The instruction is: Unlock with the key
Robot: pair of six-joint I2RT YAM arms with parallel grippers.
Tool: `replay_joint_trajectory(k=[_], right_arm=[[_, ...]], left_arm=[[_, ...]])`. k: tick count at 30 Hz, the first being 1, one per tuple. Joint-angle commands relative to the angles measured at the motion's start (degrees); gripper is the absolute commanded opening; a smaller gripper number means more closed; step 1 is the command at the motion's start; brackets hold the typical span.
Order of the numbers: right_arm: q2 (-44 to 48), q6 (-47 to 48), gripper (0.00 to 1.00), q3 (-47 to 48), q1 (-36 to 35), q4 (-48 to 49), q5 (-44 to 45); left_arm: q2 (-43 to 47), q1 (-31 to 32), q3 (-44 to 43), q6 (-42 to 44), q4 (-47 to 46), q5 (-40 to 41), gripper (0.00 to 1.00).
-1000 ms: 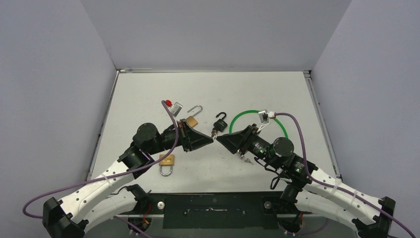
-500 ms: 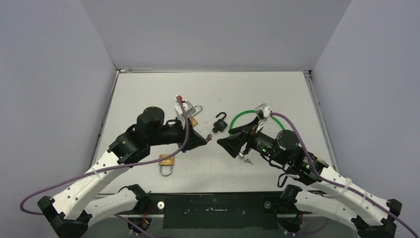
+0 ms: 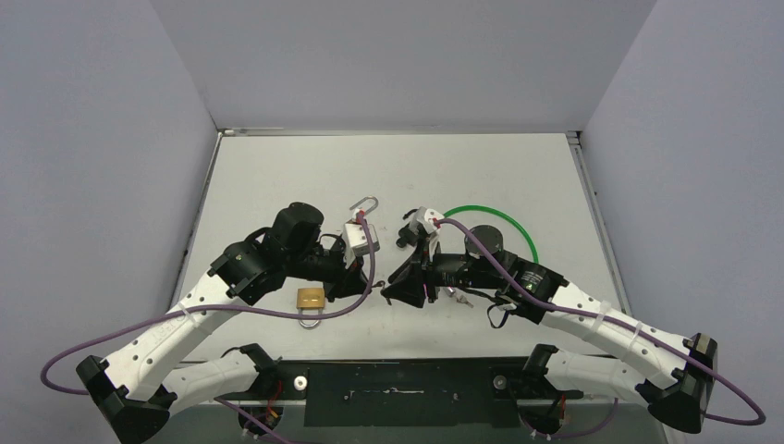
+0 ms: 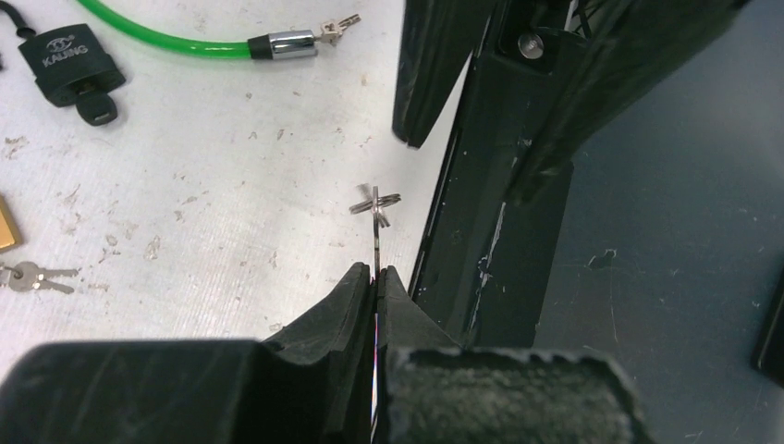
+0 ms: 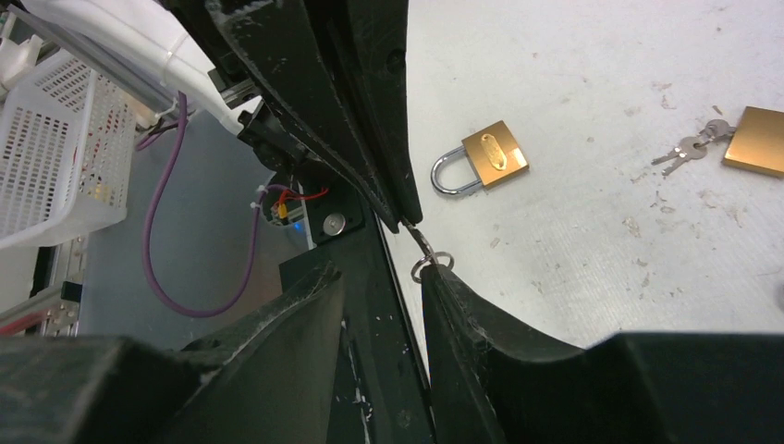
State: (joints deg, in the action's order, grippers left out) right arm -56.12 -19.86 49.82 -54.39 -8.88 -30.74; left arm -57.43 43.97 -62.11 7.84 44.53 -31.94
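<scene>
Left gripper point(image 4: 374, 274) clamped on key point(image 4: 377, 236) — blade pinched edge-on between fingertips, key ring point(image 4: 374, 198) at its far end. Right gripper point(image 5: 386, 270) jaws apart; ring seen between them, close by one finger. Brass padlock point(image 5: 495, 157) laid flat beyond right fingertips. Black padlock point(image 4: 69, 67) well ahead-left of left gripper — beside green cable point(image 4: 166, 37).

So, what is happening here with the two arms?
The left end effector is shut on a thin key, with the ring end pointing out. The right end effector faces it, jaws apart around the key's ring end, not yet gripping. A brass padlock lies nearby, untouched.
</scene>
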Motion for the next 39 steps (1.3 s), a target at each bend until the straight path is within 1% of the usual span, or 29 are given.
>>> replay_joint_trajectory(k=[1,3,5,9,15,19,21,24,25,27,29,32,35,36,37,39], right_arm=[[-1.26,1.51,0.38,-0.65,0.25,6.78,-4.01],[-2.00,1.64,0.39,-0.60,0.25,7.24,-3.86],[-2.45,1.50,0.39,-0.96,0.26,8.30,-4.18],[-3.56,1.23,0.26,-1.79,0.34,11.02,-5.21],[-4.90,0.78,0.00,-2.60,0.51,13.11,-8.05],[-3.88,0.16,0.00,-3.92,0.58,14.35,-9.08],[-2.45,-0.80,0.00,-4.99,0.75,15.38,-7.28],[0.75,-3.65,0.00,-7.37,1.08,18.02,-3.40],[2.14,-4.72,0.00,-8.36,1.12,19.42,-1.66],[5.65,-6.62,0.00,-10.51,1.35,22.24,2.28],[8.80,-8.82,0.00,-12.46,1.36,24.24,6.76],[12.91,-12.25,0.00,-15.12,1.45,27.31,12.05],[15.33,-15.52,0.00,-17.43,1.39,30.07,16.06],[15.79,-16.21,0.00,-17.92,1.44,30.88,16.83],[16.23,-16.77,0.00,-18.33,1.44,31.39,17.78],[16.79,-17.87,0.00,-18.83,1.50,31.13,20.57]], left_arm=[[1.93,0.35,-2.80,5.24,-0.24,-5.18,0.00],[2.36,0.33,-2.48,5.67,-0.77,-5.95,0.00],[2.45,0.34,-2.20,6.24,-0.97,-6.74,0.00],[2.53,0.38,-1.55,7.99,0.10,-7.86,0.00],[2.76,0.62,-0.90,8.76,0.29,-8.22,0.00],[2.93,0.66,-1.62,6.63,-0.13,-8.45,0.00],[3.37,0.52,-2.16,3.67,-1.62,-7.26,0.12],[5.14,0.34,-1.89,-2.54,-6.54,-4.24,0.48],[6.14,0.26,-1.18,-5.27,-9.03,-2.73,0.56],[8.32,0.25,0.67,-11.37,-14.30,1.86,0.67],[10.58,0.25,3.07,-18.13,-19.92,8.43,0.73],[13.46,0.18,7.16,-29.88,-27.37,17.37,0.76],[16.41,0.20,11.42,-41.37,-32.58,26.97,0.77],[17.59,0.18,13.36,-46.69,-33.12,30.53,0.77],[19.19,0.19,15.13,-50.23,-32.69,36.00,0.76],[20.89,0.16,18.98,-56.19,-29.25,45.96,0.77]])
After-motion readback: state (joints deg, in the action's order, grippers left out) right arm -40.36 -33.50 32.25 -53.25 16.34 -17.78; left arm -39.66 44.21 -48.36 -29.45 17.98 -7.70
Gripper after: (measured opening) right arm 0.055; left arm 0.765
